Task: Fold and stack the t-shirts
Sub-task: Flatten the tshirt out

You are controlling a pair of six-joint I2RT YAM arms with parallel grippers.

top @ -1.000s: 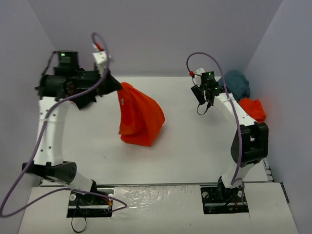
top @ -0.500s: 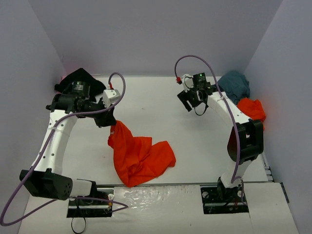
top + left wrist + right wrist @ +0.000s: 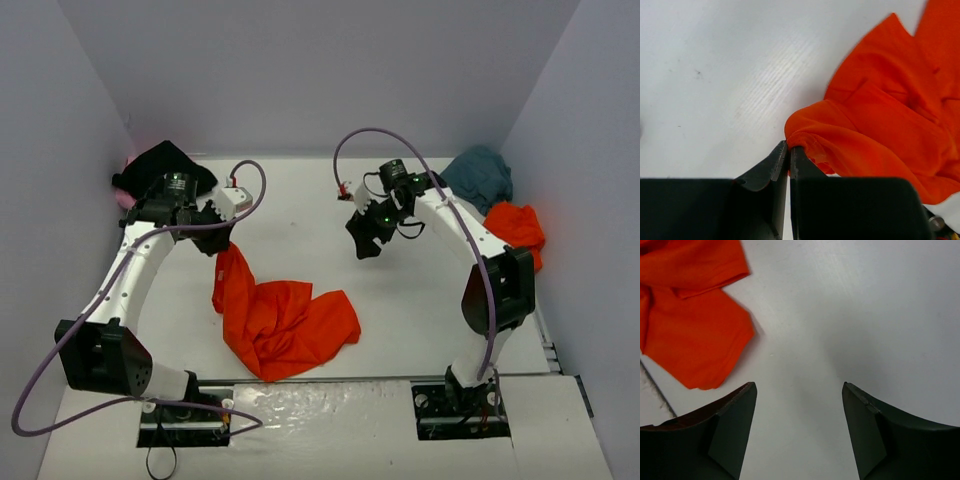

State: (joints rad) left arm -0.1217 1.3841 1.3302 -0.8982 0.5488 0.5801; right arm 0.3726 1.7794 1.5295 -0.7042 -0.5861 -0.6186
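Observation:
An orange-red t-shirt [image 3: 283,322] lies crumpled at the near middle of the white table [image 3: 400,300]. My left gripper [image 3: 222,243] is shut on its upper left edge and holds that edge just above the table; the wrist view shows the cloth [image 3: 880,125] pinched between the closed fingers. My right gripper [image 3: 364,243] is open and empty above bare table, right of the shirt, whose corner [image 3: 695,335] shows in its wrist view. A second orange-red shirt [image 3: 518,226] and a teal-grey shirt [image 3: 480,172] are bunched at the far right. A black shirt [image 3: 160,165] lies at the far left.
A sliver of pink cloth [image 3: 126,198] shows under the black shirt by the left wall. Grey walls close in the table on three sides. The near table edge [image 3: 330,382] has a metal rail just below the orange shirt.
My left gripper has come down and forward from high up, laying the hanging orange shirt onto the table. My right gripper has moved left and nearer, toward the shirt.

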